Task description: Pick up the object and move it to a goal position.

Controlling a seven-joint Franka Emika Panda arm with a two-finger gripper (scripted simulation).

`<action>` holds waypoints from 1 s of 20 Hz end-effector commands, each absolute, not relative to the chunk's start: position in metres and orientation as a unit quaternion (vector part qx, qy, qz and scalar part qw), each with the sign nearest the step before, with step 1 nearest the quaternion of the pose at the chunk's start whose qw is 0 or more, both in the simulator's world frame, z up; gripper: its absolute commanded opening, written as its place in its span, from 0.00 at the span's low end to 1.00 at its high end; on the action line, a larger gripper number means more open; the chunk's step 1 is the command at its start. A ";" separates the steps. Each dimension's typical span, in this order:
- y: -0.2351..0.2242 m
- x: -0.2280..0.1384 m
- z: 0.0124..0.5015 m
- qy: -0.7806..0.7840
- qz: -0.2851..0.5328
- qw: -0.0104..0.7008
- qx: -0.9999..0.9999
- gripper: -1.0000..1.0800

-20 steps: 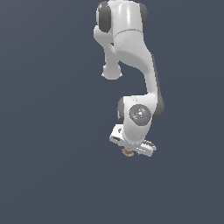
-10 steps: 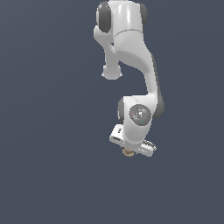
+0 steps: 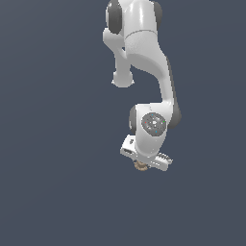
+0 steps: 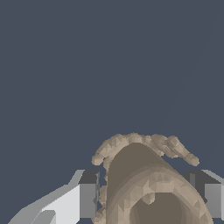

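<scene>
Wrist view: tan knobby object (image 4: 146,183) fills space between two grey fingertips (image 4: 87,194), both pads pressed against its sides, bumpy flared rim pointing away from camera

Exterior view: gripper (image 3: 142,165) pinching object (image 3: 141,166), only small tan bit peeking below white hand, lower centre of frame; white arm (image 3: 144,53) descends from top centre; plain dark blue-grey background all round

The object (image 4: 148,188) is tan-brown, a short cylinder with a bumpy flared rim, low in the wrist frame between two fingers (image 4: 87,194).
</scene>
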State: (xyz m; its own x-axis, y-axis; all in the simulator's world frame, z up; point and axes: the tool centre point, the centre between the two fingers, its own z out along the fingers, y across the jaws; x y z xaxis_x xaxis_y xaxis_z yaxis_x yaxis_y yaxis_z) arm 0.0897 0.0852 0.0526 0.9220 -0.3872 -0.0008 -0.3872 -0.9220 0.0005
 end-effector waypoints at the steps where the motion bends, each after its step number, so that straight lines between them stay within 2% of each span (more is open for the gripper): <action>1: 0.085 0.087 0.058 -0.197 0.000 0.000 0.980 0.00; 10: 0.085 0.063 0.097 -0.197 0.000 0.000 0.980 0.00; 20: 0.085 0.018 0.173 -0.197 0.000 0.000 0.980 0.00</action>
